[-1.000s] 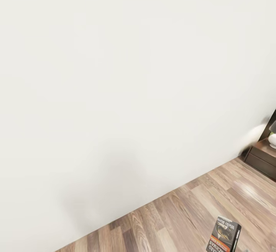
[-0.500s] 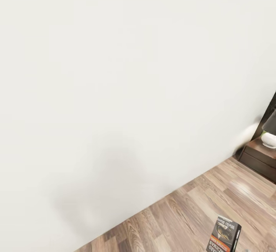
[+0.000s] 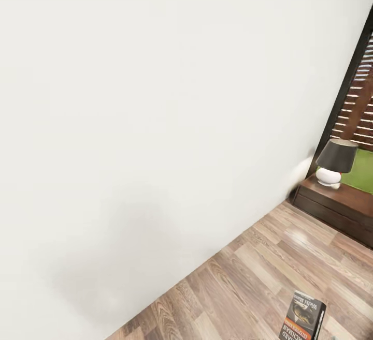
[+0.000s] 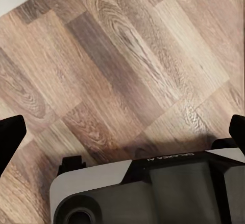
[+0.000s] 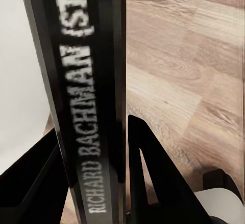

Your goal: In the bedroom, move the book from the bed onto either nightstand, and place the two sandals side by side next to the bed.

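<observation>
Matte white wall point(image 3: 155, 97) took up most of the head view, meeting a wood-plank floor point(image 3: 259, 278) of mixed brown and grey boards with a glossy sheen. At the lower edge of that view the book point(image 3: 303, 322), a thin paperback with a dark cover and an orange band, stood upright above the floor. In the right wrist view its black spine, lettered "RICHARD BACHMAN" in white, ran between the two dark wedge-shaped fingers point(image 5: 153, 183) of the right gripper point(image 5: 97, 173), which was clamped on it, the finger pads pressed close against both covers. The left gripper point(image 4: 122, 137) hung over bare planks with its black fingertips point(image 4: 10, 132) at opposite edges of the left wrist view, spread wide and holding nothing. Far to the right, a low dark-brown nightstand point(image 3: 336, 208) with a glossy top sat against the wall's end, carrying a lamp point(image 3: 335, 163) with a round white base and a dark shade. Beyond it, a dark-framed window point(image 3: 357, 97) showed what appeared to be a slatted fence and grass. Open floor lay between the book and the nightstand.
</observation>
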Controlling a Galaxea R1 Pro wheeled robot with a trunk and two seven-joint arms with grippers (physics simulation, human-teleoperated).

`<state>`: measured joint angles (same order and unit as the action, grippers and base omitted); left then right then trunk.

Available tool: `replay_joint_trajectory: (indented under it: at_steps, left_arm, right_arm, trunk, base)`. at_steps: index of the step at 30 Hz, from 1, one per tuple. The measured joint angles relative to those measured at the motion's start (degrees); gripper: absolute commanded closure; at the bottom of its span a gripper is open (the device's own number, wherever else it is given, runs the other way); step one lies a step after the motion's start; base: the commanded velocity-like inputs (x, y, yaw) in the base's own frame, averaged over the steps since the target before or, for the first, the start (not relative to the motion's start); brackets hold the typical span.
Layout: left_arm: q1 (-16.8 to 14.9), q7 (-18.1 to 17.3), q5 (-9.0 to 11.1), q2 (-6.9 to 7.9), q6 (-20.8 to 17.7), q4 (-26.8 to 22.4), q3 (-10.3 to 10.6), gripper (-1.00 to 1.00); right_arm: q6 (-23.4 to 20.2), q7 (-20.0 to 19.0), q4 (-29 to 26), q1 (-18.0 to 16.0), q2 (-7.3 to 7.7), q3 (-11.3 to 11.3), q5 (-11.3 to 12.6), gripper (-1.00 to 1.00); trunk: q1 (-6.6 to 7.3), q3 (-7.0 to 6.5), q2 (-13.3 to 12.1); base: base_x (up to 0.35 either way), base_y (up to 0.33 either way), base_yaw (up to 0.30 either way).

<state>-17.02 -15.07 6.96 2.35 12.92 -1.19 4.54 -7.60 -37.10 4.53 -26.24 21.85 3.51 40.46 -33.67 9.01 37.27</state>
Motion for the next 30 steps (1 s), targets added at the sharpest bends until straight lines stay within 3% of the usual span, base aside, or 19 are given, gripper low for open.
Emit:
replay_joint_trajectory:
  at_steps: [5, 17, 30]
  left_arm:
    - [0.0, 0.0, 0.0, 0.0, 0.0, 0.0, 0.0, -1.0]
    - [0.0, 0.0, 0.0, 0.01, 0.0, 0.0, 0.0, -1.0]
    - [0.0, 0.0, 0.0, 0.0, 0.0, 0.0, 0.0, -1.0]
  right_arm:
    - [0.0, 0.0, 0.0, 0.0, 0.0, -0.1, 0.0, 1.0]
    - [0.0, 0.0, 0.0, 0.0, -0.04, 0.0, 0.0, 1.0]
    - [0.0, 0.0, 0.0, 0.0, -0.01, 0.0, 0.0, 1.0]
  trunk:
    - [0.02, 0.0, 0.0]
    - [0.02, 0.0, 0.0]
    - [-0.01, 0.0, 0.0]
  base:
    - [0.209, 0.132, -0.228]
    - [0.246, 0.161, -0.023]
    - [0.02, 0.014, -0.251]
